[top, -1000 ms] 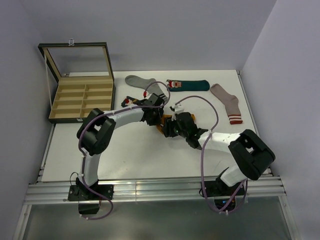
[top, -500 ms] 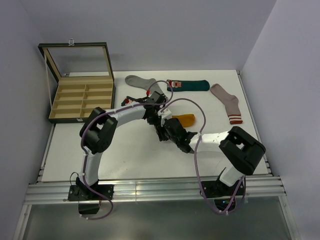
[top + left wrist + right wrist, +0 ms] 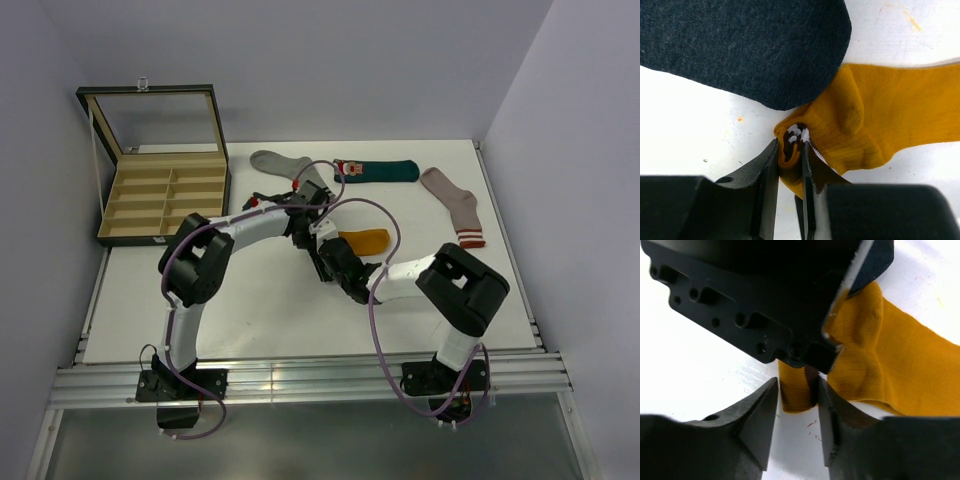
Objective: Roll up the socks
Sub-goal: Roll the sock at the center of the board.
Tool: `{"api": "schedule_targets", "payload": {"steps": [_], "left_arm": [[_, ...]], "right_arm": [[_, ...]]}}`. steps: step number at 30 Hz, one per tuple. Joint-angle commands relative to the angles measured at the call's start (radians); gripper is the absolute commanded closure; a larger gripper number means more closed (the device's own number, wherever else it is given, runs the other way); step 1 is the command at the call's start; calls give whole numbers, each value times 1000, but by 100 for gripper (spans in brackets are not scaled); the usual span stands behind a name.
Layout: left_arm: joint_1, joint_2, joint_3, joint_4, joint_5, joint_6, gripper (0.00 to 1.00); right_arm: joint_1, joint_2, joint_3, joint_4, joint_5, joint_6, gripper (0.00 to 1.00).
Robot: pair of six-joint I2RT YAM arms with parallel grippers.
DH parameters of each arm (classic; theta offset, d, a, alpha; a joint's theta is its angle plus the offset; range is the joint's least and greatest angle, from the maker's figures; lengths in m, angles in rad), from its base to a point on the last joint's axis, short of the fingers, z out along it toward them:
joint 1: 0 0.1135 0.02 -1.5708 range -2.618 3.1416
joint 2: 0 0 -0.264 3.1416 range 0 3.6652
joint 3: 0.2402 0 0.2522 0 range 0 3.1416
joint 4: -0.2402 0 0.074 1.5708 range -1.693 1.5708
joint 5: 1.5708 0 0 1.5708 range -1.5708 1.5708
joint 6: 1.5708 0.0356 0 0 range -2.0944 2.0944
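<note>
The mustard-orange sock point(image 3: 366, 240) lies flat at mid-table, its foot pointing right. My left gripper point(image 3: 789, 145) is shut on its folded striped cuff point(image 3: 791, 137), next to the toe of the navy sock point(image 3: 750, 45). My right gripper point(image 3: 797, 385) faces the left one from the near side. It is open, with its jaws on either side of the cuff's folded end point(image 3: 795, 390); the right finger touches the cuff and the left stands a sliver off. In the top view both grippers meet at the sock's left end, left gripper point(image 3: 312, 235), right gripper point(image 3: 332, 258). The dark teal sock point(image 3: 385, 170) lies at the back.
A grey sock point(image 3: 278, 162) lies at the back left of the teal one. A pinkish-beige sock point(image 3: 455, 208) lies at the right. An open wooden box point(image 3: 160, 195) with compartments stands at the table's left edge. The left gripper's black body point(image 3: 760, 300) hangs just above my right jaws.
The right arm has come down a little at the mustard sock's cuff end beside the left gripper, and its jaws have narrowed. The left gripper keeps its hold.
</note>
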Motion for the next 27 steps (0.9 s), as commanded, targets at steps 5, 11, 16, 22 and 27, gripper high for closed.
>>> {"api": "schedule_targets", "payload": {"steps": [5, 11, 16, 22, 27], "left_arm": [[26, 35, -27, -106, -5, 35, 91], [60, -50, -86, -34, -1, -31, 75], [98, -158, -191, 59, -17, -132, 51], [134, -310, -343, 210, -24, -234, 20], [134, -400, -464, 352, 22, -268, 17]], "right_arm": [[6, 39, 56, -45, -8, 12, 82], [-2, 34, 71, -115, -126, 81, 100], [-52, 17, 59, -114, -312, 165, 100], [-209, 34, 19, -26, -629, 329, 100], [-314, 99, 23, 59, -864, 482, 100]]}}
